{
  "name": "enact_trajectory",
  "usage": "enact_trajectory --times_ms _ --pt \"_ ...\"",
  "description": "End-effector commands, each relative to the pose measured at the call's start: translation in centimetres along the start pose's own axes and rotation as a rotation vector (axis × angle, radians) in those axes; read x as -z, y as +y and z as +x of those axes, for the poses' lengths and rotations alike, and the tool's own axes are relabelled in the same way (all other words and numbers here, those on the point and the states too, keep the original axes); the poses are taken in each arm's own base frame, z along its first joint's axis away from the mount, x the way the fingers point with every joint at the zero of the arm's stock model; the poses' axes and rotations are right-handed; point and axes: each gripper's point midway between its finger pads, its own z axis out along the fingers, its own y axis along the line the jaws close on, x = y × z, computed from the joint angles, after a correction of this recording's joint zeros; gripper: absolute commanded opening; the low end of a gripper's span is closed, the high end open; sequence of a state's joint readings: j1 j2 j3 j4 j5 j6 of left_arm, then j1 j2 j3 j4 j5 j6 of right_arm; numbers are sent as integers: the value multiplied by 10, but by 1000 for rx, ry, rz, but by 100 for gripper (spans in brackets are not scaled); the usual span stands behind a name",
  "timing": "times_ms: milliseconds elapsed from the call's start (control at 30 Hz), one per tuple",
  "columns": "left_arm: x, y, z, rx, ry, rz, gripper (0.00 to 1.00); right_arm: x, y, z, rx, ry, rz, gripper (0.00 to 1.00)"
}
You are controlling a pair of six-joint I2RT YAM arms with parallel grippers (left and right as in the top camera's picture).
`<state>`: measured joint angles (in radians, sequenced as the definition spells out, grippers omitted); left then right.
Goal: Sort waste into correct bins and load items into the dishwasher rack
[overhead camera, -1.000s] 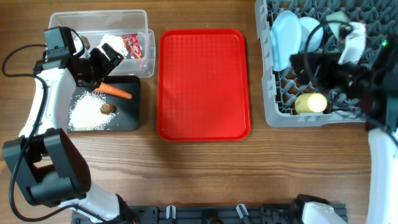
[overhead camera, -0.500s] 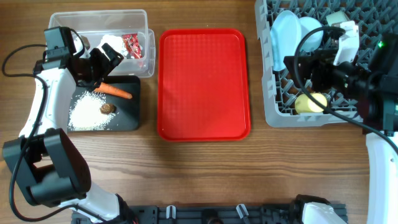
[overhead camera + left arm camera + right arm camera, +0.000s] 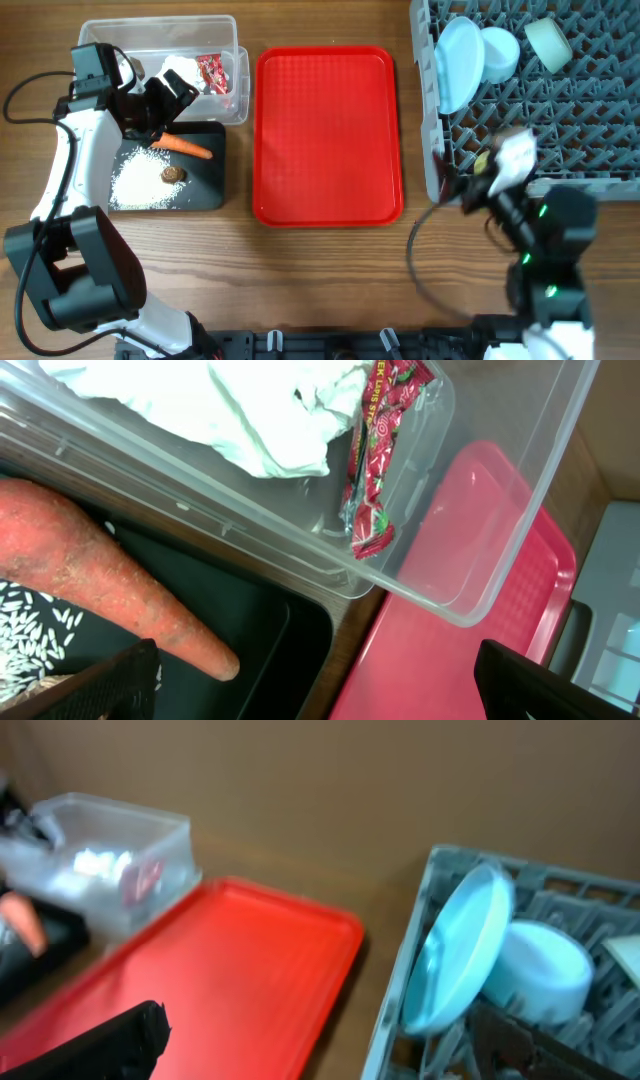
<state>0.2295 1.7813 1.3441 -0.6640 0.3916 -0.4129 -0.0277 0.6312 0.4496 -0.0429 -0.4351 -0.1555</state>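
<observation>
My left gripper (image 3: 168,100) hangs open over the edge where the clear bin (image 3: 100,35) meets the black bin (image 3: 205,195). In the clear bin lie crumpled tissue (image 3: 240,410) and a red wrapper (image 3: 380,450). An orange carrot (image 3: 100,590), white rice (image 3: 138,182) and a brown lump (image 3: 172,174) sit in the black bin. The grey rack (image 3: 560,150) holds a pale blue plate (image 3: 458,65) on edge, a blue bowl (image 3: 498,52), a second pale bowl (image 3: 548,40) and a yellow cup (image 3: 483,163), partly hidden. My right gripper (image 3: 465,187) is open and empty by the rack's front left corner.
A flat red tray (image 3: 327,135) lies bare between the bins and the rack. The right arm's body (image 3: 545,235) stands over the table near the front edge. In the right wrist view the plate (image 3: 455,960) leans just right of the tray (image 3: 220,970).
The right arm has drawn back from over the rack toward the table's front edge, open all the while. The yellow cup stays in the rack. The left arm has not moved.
</observation>
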Motion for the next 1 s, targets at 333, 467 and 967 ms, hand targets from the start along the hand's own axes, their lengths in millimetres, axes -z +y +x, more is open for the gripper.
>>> enact_trajectory --times_ms 333,467,967 --pt "7 -4 -3 -16 -15 14 100 26 30 67 175 -181 27 100" --pt "7 -4 -3 -16 -15 14 100 31 11 67 -35 -186 128 100" --pt "7 -4 -3 -16 -15 14 100 35 -2 66 -55 -198 207 100"
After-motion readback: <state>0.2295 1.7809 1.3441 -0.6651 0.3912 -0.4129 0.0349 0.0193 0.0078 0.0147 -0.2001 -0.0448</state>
